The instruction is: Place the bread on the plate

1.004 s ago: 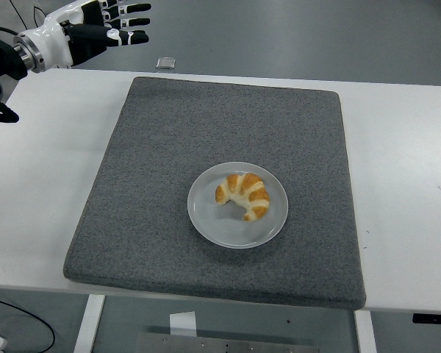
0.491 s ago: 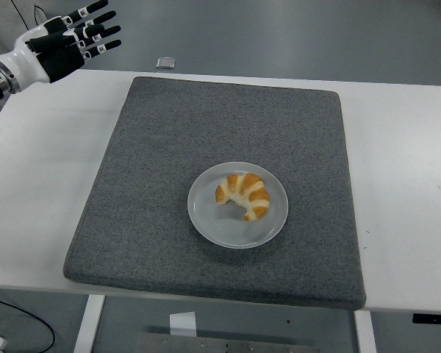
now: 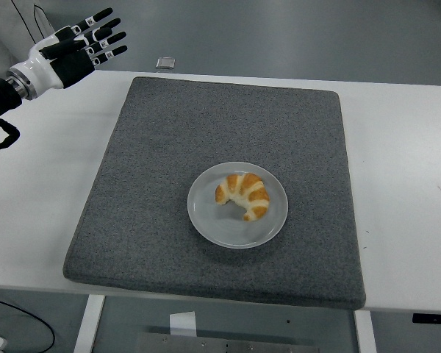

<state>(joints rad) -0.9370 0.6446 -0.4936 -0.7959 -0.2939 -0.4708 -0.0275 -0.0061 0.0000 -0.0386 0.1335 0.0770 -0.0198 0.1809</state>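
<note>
A golden croissant-shaped bread [image 3: 244,195] lies on a round grey plate [image 3: 206,220] in the middle of the grey mat. My left hand [image 3: 81,50] is at the far left corner of the table, raised, with its fingers spread and holding nothing. It is far from the plate. My right arm is out of view.
A dark grey mat [image 3: 169,132] covers the middle of the white table [image 3: 404,169]. A small pale object [image 3: 165,63] lies just beyond the mat's far left corner. The floor shows beyond the far edge.
My left hand has drawn back toward the left edge and lowered a little, its fingers turning from level to pointing up and right. The bread and plate have not moved.
</note>
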